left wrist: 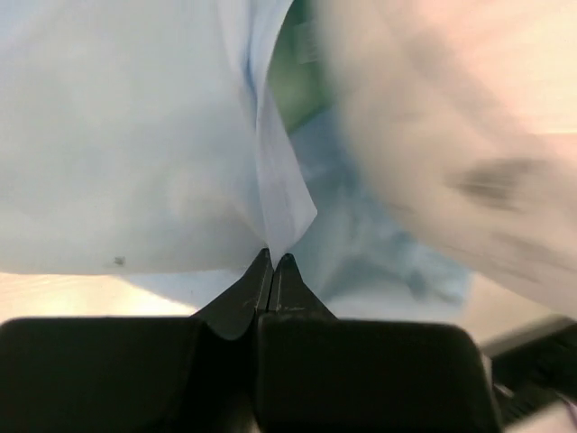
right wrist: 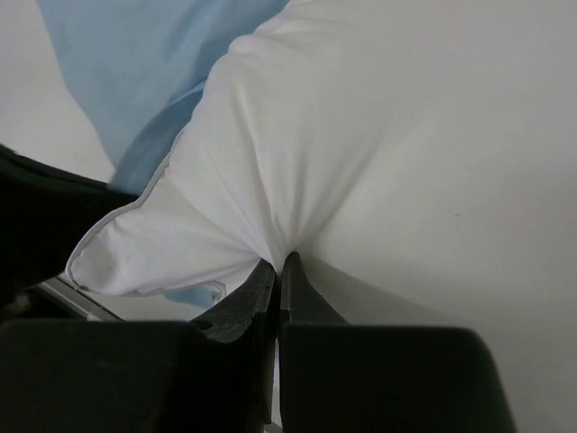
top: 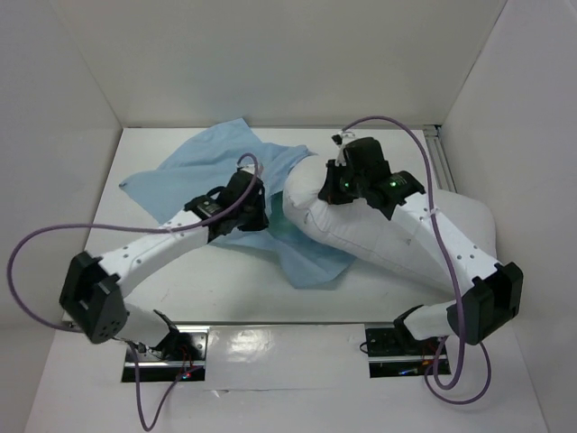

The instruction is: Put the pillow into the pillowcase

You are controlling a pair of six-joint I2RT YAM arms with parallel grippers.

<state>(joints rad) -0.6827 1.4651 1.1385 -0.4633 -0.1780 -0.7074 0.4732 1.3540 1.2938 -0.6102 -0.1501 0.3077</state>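
The left hand [left wrist: 272,263] pinches a thin fold of the pillowcase [left wrist: 117,135] at its tips. I think this is the open edge, but the view is blurry. The right hand [right wrist: 278,269] grips the pillow [right wrist: 379,126], just beside the left hand. Lift the fold high, then push the pillow in slowly.

The pillow [top: 379,244] is taking up the right middle of the table [top: 225,293], with the right arm [top: 446,244] stretching over it. The pillowcase [top: 194,171] is covering the back left, and the left arm [top: 153,248] is slanting across its near edge. Bare table is lying open between the two arms at the front and along the back right; white walls [top: 54,135] are closing in three sides.
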